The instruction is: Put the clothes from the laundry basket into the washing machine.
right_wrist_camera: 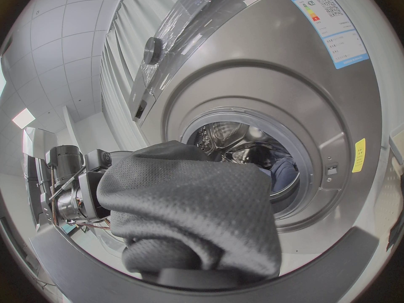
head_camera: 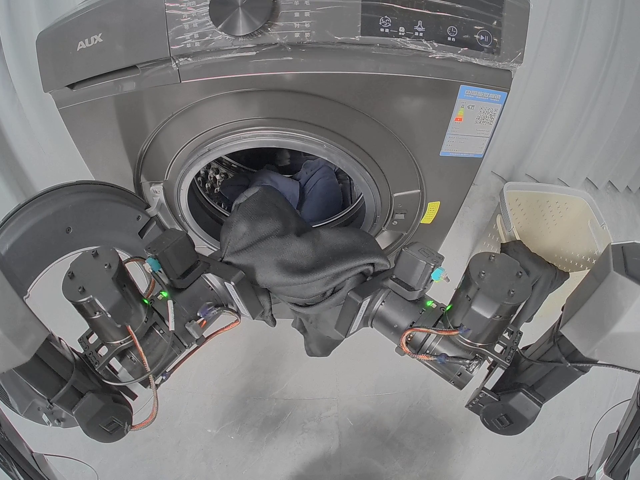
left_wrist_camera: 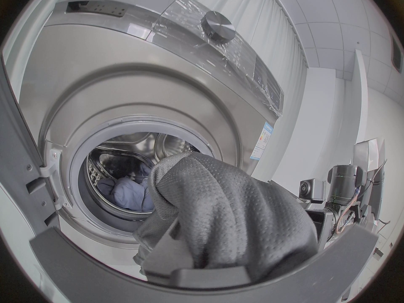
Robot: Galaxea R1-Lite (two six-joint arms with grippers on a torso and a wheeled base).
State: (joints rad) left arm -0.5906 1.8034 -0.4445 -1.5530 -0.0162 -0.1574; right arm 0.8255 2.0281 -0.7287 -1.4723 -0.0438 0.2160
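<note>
Head view, from the left: the door [head_camera: 60,221] of the washing machine [head_camera: 280,95] stood swung open. Beside it the left gripper [head_camera: 245,298] lay buried under a black mesh garment [head_camera: 293,255], clamping the cloth. The garment's top reached into the drum's mouth, in front of navy clothes [head_camera: 313,188], and its tail hung below both arms. The right gripper [head_camera: 360,308] was equally covered, its grip unclear. Farther right stood the white laundry basket [head_camera: 553,218], with a dark cloth [head_camera: 540,271] at its near rim.
</note>
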